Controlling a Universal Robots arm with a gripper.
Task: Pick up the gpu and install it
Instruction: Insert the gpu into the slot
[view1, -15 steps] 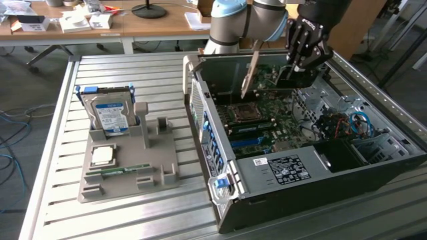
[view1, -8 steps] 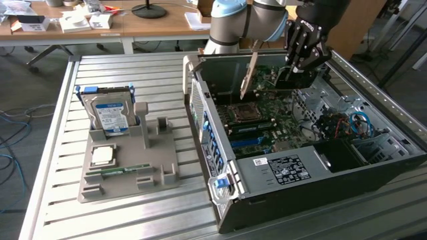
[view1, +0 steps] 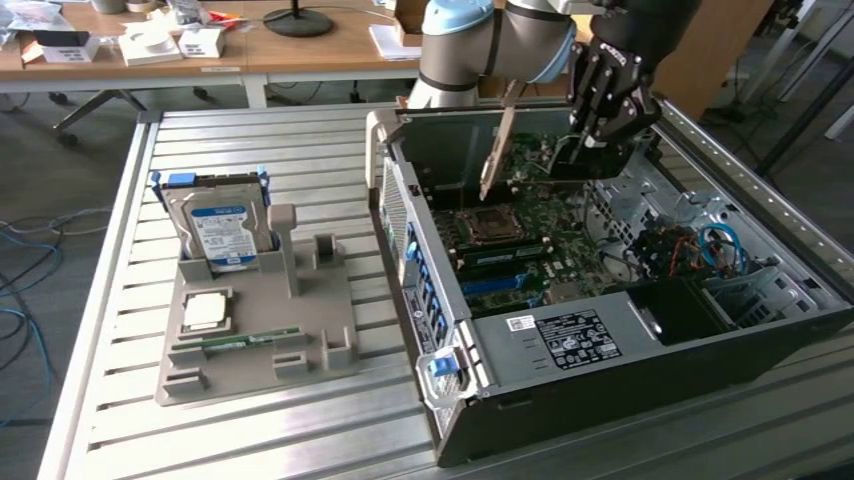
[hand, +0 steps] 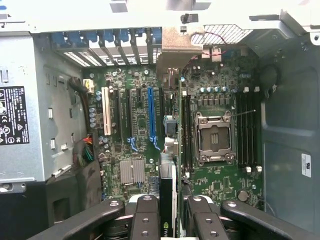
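Exterior view: the jaws reach down into the open case (view1: 574, 410), grasping the gpu (view1: 583, 165). Its tan bracket (view1: 497, 150) hangs beside them toward the exterior view's left, over the motherboard (view1: 534, 235). The hard drive (view1: 220, 230) stands well apart from them on the table (view1: 267, 140).

Wrist view: the gpu (hand: 167, 200) sits edge-on between the jaws, with a blue slot (hand: 151, 117) to one side and the CPU socket (hand: 214, 137) to the other.

The gpu (hand: 168, 187), clamped in the hand (hand: 172, 202), runs off the picture's edge.
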